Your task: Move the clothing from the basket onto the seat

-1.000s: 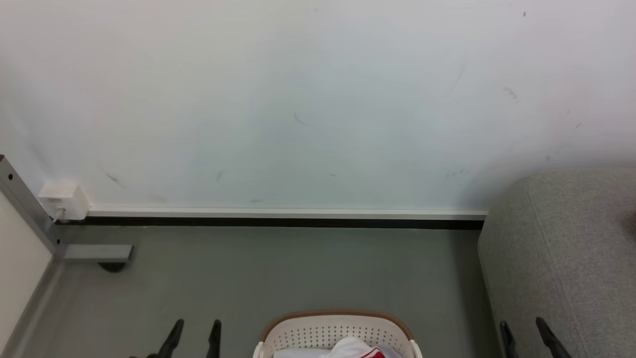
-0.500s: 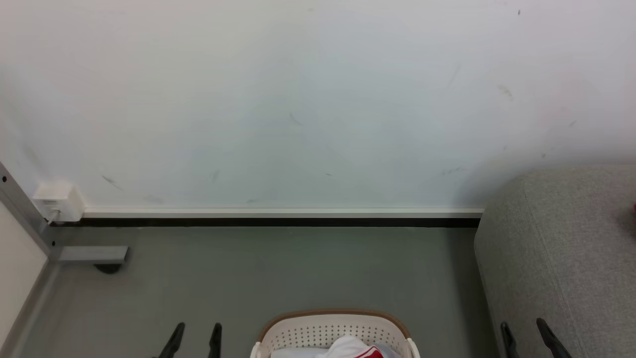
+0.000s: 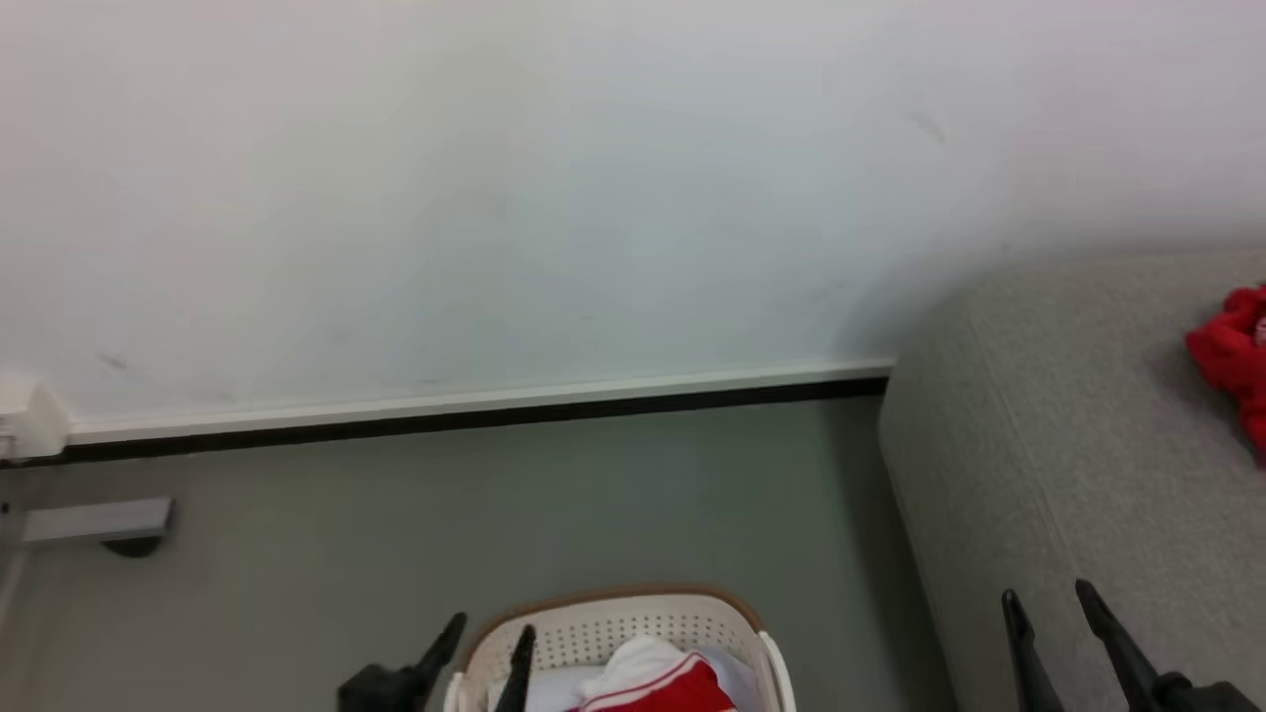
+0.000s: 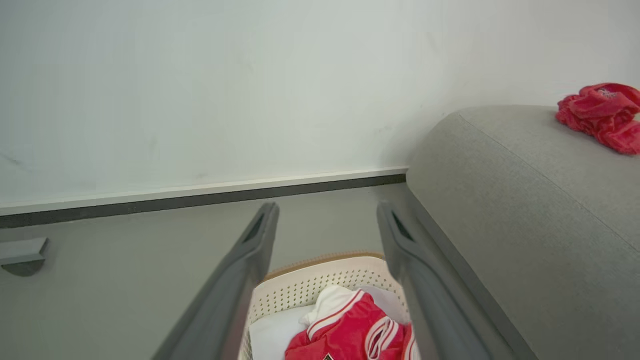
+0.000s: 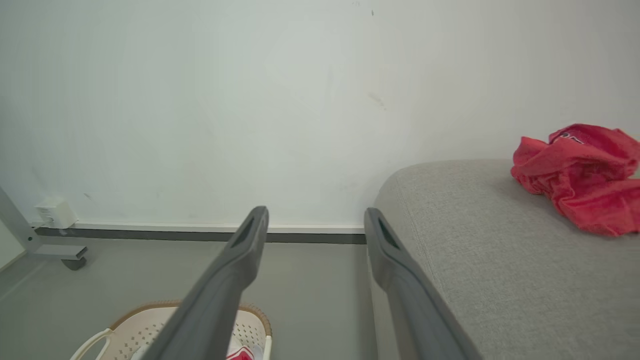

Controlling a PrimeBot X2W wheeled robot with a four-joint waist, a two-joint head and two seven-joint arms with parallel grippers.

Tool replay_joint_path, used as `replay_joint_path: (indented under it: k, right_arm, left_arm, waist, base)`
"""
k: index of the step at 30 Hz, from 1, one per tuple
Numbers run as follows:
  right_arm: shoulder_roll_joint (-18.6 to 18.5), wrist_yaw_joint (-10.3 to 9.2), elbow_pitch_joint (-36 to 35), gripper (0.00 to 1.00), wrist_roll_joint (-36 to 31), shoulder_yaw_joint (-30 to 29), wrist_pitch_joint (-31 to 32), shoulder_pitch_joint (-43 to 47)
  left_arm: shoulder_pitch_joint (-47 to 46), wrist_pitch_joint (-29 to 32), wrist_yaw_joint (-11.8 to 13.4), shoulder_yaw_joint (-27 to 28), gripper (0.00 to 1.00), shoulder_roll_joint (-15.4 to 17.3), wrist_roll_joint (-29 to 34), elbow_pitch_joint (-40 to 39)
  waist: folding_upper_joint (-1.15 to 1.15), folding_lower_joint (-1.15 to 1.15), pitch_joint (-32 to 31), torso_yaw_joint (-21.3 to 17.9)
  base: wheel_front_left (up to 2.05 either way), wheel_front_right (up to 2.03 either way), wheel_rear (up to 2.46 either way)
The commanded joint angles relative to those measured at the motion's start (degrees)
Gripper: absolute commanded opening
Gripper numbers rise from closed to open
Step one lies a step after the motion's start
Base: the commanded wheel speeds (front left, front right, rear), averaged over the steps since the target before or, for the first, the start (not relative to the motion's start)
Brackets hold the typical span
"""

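While the basket [image 3: 613,633] stands on the grey floor [image 3: 495,514] near the rounded corner of the seat [image 3: 1068,445], the clothing [image 3: 663,687] lies heaped inside it: a bright red piece with red-and-white striped trim on top and white cloth under and behind it. The left gripper [image 3: 492,633] hangs at the basket's left rim with its two dark fingers spread wide apart. In the left wrist view those fingers [image 4: 250,250] frame the basket [image 4: 320,280] and the red cloth [image 4: 350,330] below them. The right gripper [image 3: 1046,595] sits at the lower right over the seat's near edge, its fingers likewise parted with only grey fabric between them. Farther back on the seat lies a crumpled red garment [image 3: 1231,356], well apart from both grippers; the right wrist view shows it bunched in folds [image 5: 580,175] on the cushion top [image 5: 475,250]. Behind everything runs a pale wall [image 3: 593,198] with a white baseboard [image 3: 475,403], and a grey metal foot [image 3: 94,521] rests on the floor at far left.
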Motion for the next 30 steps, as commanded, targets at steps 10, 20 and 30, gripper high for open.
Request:
replay_joint_path:
  k: [10, 20, 30]
  right_arm:
    - [-0.09, -0.14, -6.95, 1.0, -1.02, -0.35, -0.18, -6.82]
    - [2.53, -0.14, -13.77, 1.0, -1.86, -0.5, -0.18, -13.06]
    - [4.4, -0.14, -18.96, 1.0, -2.72, -0.16, -0.19, -17.69]
  left_arm:
    - [-15.28, 5.47, -0.61, -7.23, 1.0, 1.45, 3.01, 16.02]
    - [-27.24, 13.71, -0.63, -14.54, 1.0, 4.01, 1.88, 26.76]
    - [-37.22, 15.63, -0.31, -16.91, 1.0, 5.21, 0.14, 37.34]
  waist:
    - [0.0, 0.0, 13.3, -9.69]
    - [0.0, 0.0, 27.26, -13.16]
    - [0.0, 0.0, 39.22, -14.06]
  base:
    - [0.0, 0.0, 0.0]
    - [0.0, 0.0, 0.0]
    - [0.0, 0.0, 0.0]
